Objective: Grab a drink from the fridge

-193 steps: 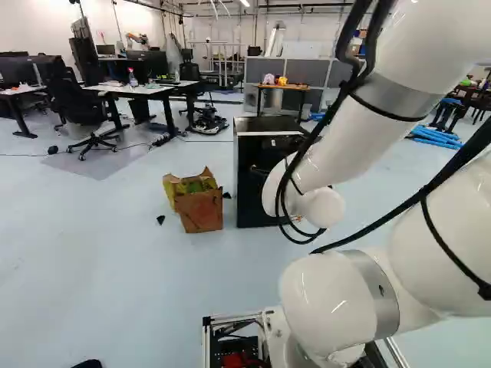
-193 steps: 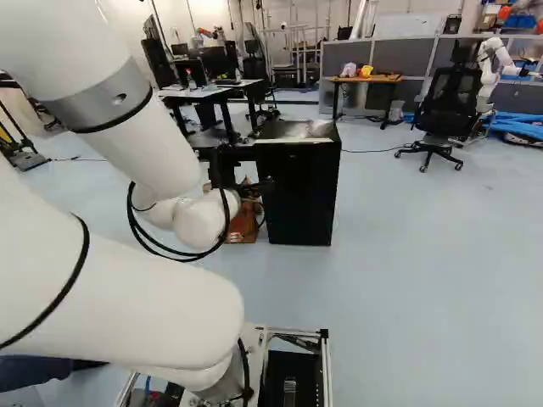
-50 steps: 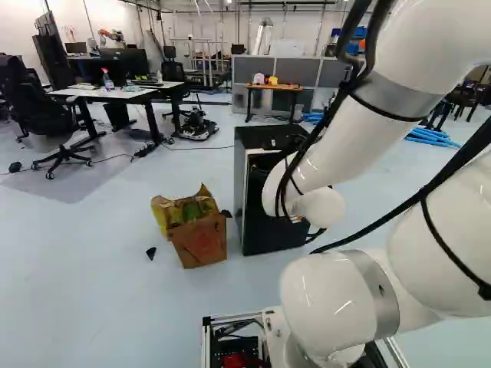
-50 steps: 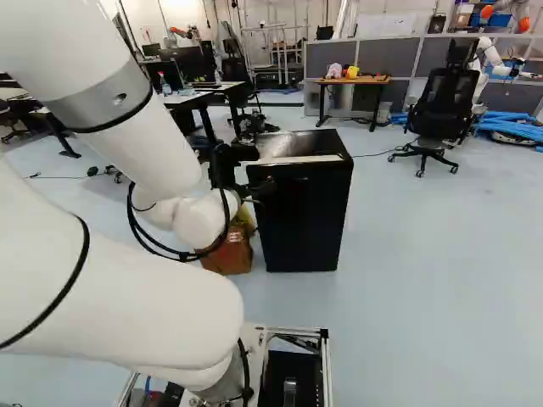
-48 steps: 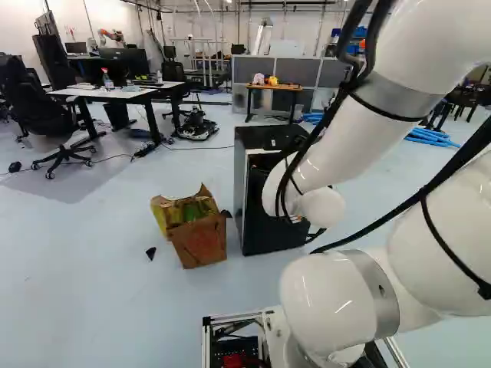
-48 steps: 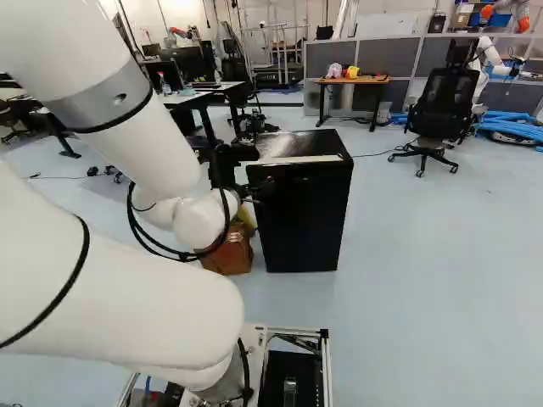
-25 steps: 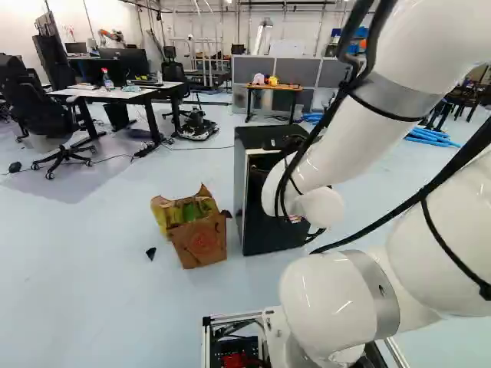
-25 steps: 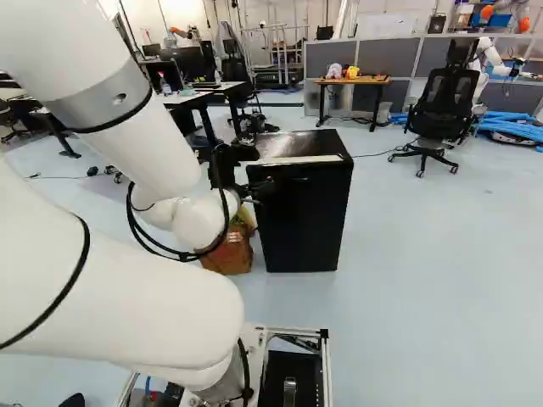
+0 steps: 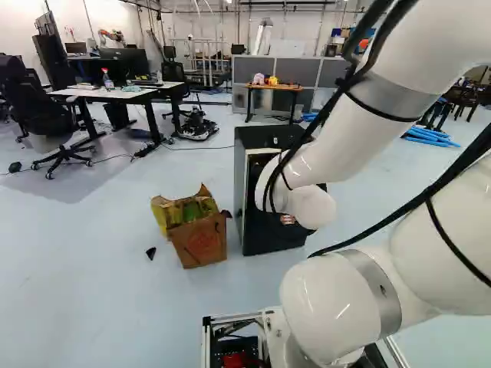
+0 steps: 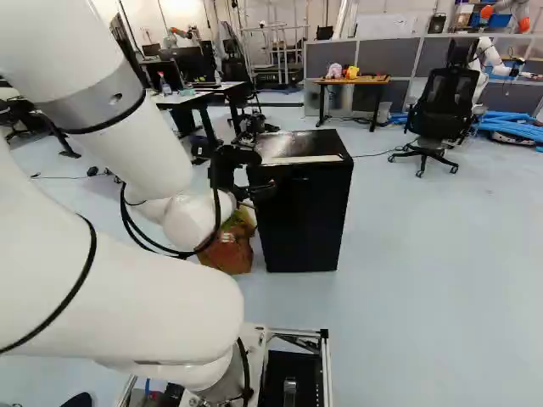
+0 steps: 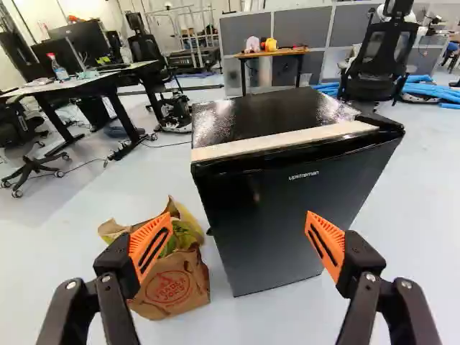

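In the wrist view, a squat black fridge with a pale strip along its front top edge (image 11: pixel 277 230) is being faced by a black two-fingered gripper with orange pads (image 11: pixel 238 218). The fingers are being held wide apart, and nothing is being gripped between them. The fridge is being seen ahead of the gripper with its door apparently closed, beside a crumpled brown paper bag (image 11: pixel 171 284) standing on the pale floor (image 11: pixel 251 320). No drink is being shown; if one is being stored inside, it is being hidden by the door.

In the left base view, the fridge's front is being partly covered by the jointed white arm (image 9: pixel 345 146), and no handle is being revealed. The same bag is being pictured just beside the fridge, at its left.

In the right base view, the gripper's dark body is being glimpsed near the fridge's upper front corner; whether contact is being made cannot be told. By all appearances, only the positioning at the fridge is being accomplished. The opening of the door, the finding and grasping of a drink and its removal are all being left to be done.
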